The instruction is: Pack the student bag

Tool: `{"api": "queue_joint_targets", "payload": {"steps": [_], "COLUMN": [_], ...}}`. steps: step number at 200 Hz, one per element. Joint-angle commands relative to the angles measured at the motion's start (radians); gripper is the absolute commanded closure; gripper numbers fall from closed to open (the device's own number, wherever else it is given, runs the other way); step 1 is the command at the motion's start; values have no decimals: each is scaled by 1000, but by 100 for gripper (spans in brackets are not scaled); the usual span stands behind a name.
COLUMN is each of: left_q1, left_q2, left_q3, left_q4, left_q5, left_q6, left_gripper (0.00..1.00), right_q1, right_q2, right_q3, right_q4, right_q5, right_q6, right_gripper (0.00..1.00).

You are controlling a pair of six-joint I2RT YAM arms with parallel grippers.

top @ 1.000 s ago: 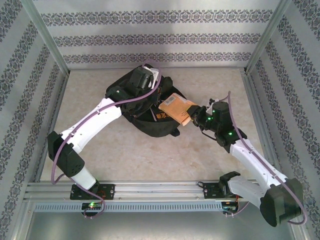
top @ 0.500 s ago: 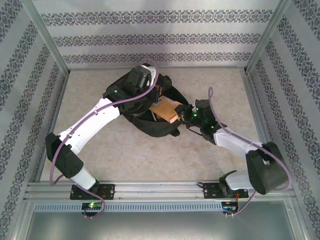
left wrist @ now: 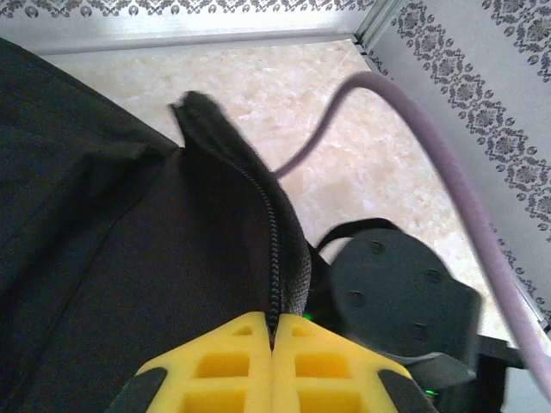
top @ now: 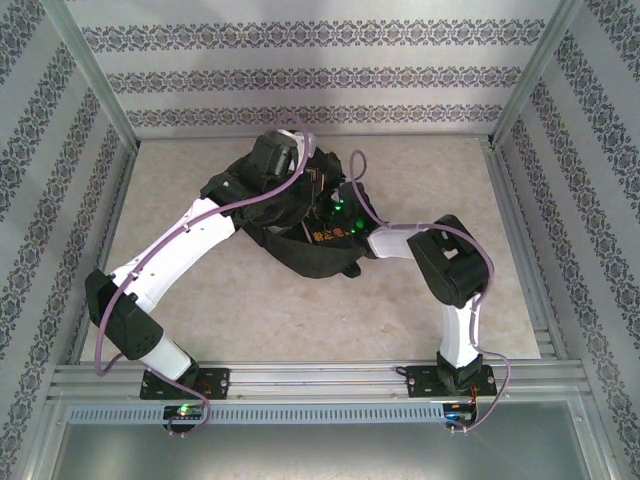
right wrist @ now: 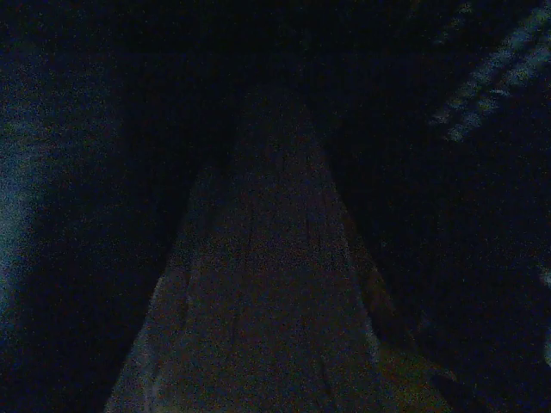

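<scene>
Walls (top: 300,70) papered in grey and white bands enclose a beige marbled surface (top: 420,160). The yellow left fingers (left wrist: 215,366) are pressed together on the zipper edge (left wrist: 272,249) of the large black soft fabric backpack (top: 305,255), which lies at the far middle of the surface. They appear to be holding its mouth open. The right arm (top: 440,265) reaches into that opening. Its wrist view is dark, but the right fingers are most likely clamped on an item. A flat brownish book-like item (right wrist: 258,301) lies inside the backpack.

Step judged in hand: inserting the item. The next move calls for seating it deep, releasing it, and pulling clear without dragging fabric or item back out.
</scene>
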Motion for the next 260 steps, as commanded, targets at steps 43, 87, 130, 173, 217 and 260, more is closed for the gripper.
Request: {"api": "queue_joint_targets", "payload": {"steps": [43,87,130,173,217,260], "left_q1": [1,17,26,29,34,148], "left_q2": [-59,-76,-54,17,27,-133], "left_q3": [-16,-83,-135,-176,-205,-235], "left_q4": [104,144,192,235,279,215], "left_q5": [20,13,38,130,225,228], "left_q6": [-13,-24,-49,-111,-156,-202], "left_gripper": [100,100,100,100,53,37], "right_q1": [10,-42,-80,-157,-203,-56], "right_q2": [35,-200,-406,-724,-985,-914], "right_q3": [140,-97,-244,-311,-290,-84], "right_q4": [-116,-203,-438,-896,-1131,-1161], "right_q5": [-88,-119,-135,133,461,419], "right_q6": [-134,-241,-364,-519,-657,-976], "right_gripper": [49,35,32,37,39,45]}}
